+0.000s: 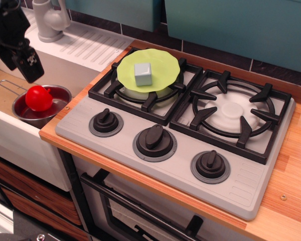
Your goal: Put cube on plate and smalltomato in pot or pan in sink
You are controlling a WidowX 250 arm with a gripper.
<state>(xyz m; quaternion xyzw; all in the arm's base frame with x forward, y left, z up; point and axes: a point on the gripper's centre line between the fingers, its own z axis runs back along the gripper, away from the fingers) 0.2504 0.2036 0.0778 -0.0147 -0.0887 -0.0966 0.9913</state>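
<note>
The pale grey-blue cube (143,74) rests on the lime-green plate (163,67), which lies on the back-left burner. In the sink (65,68) at the left, the steel pot (60,100) holds the glossy red smalltomato (39,98). My gripper (31,69) hangs above and to the left of the pot, clear of the tomato, with nothing between its fingers; it looks open.
A grey tap (49,20) and a ribbed white drainboard (90,42) stand behind the sink. The stove (180,135) has three black knobs along its front and a bare right burner (233,113). Teal wall panels rise at the back.
</note>
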